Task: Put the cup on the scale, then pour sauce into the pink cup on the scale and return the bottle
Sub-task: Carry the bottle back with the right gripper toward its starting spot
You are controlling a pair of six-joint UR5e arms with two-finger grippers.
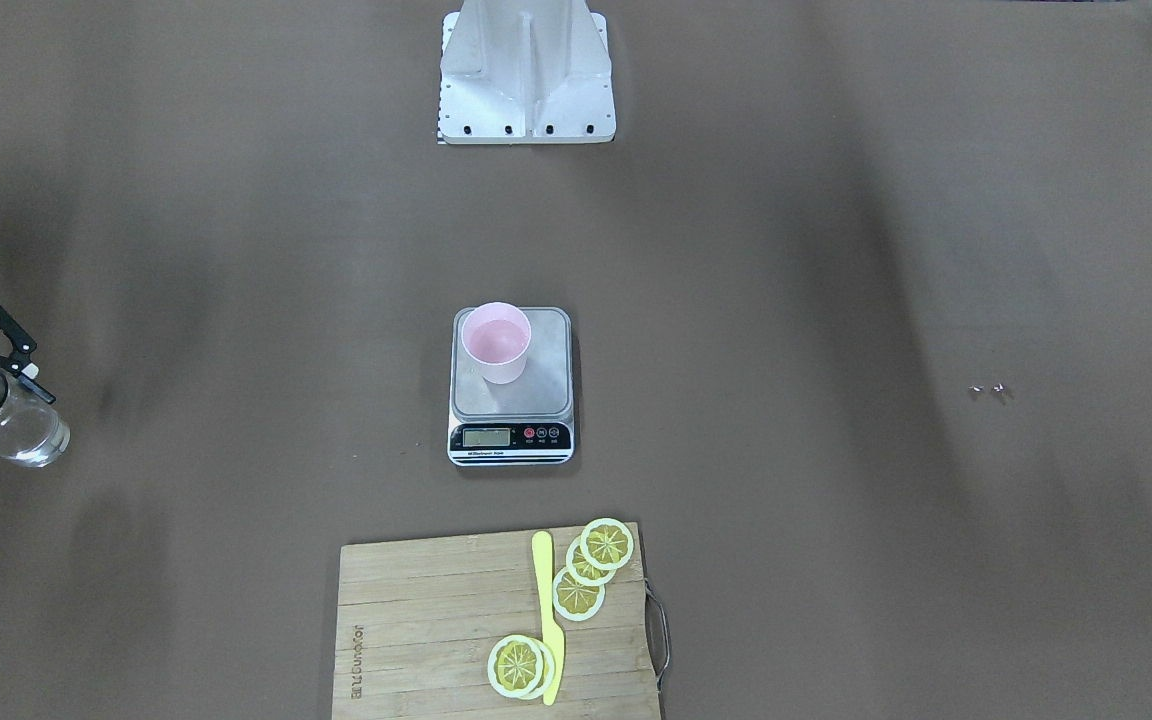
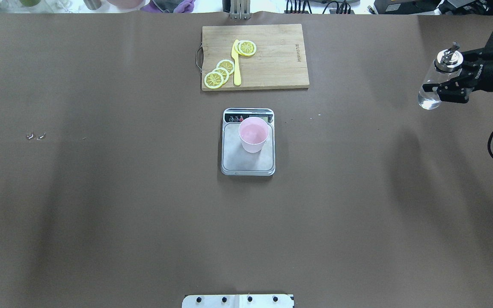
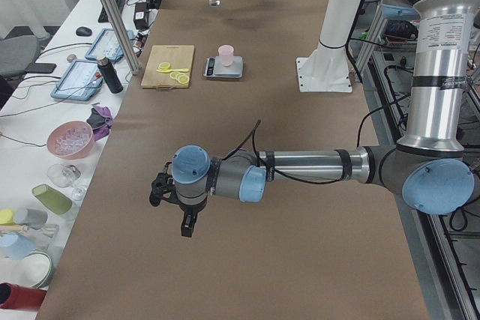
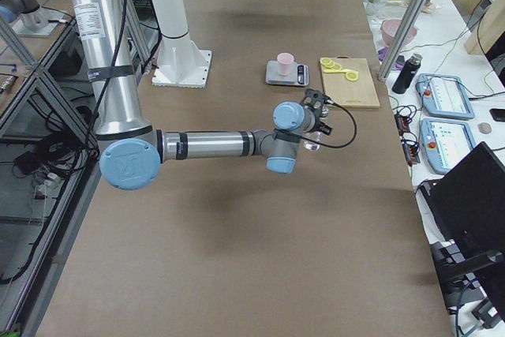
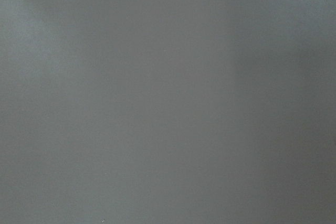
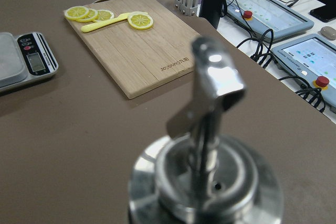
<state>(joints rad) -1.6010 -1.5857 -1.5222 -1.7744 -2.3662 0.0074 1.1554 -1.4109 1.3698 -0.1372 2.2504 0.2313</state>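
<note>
Overhead exterior has the bottle (image 2: pixel 429 95) out by the table's (image 2: pixel 101 192) right edge. The right gripper (image 2: pixel 443 81) is clamped round its upper body, with the long axis well tilted and the pouring end on top. Its contents are too clear to judge. The cup (image 2: pixel 253 134) stands mouth-up on the scale (image 2: pixel 240 160); I cannot tell whether it holds liquid. The left gripper (image 3: pixel 176 201) hangs over the table, and its jaws stand open.

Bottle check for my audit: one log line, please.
cup: on scale | bottle: in right gripper, away from scale | left gripper: far from scale
</note>
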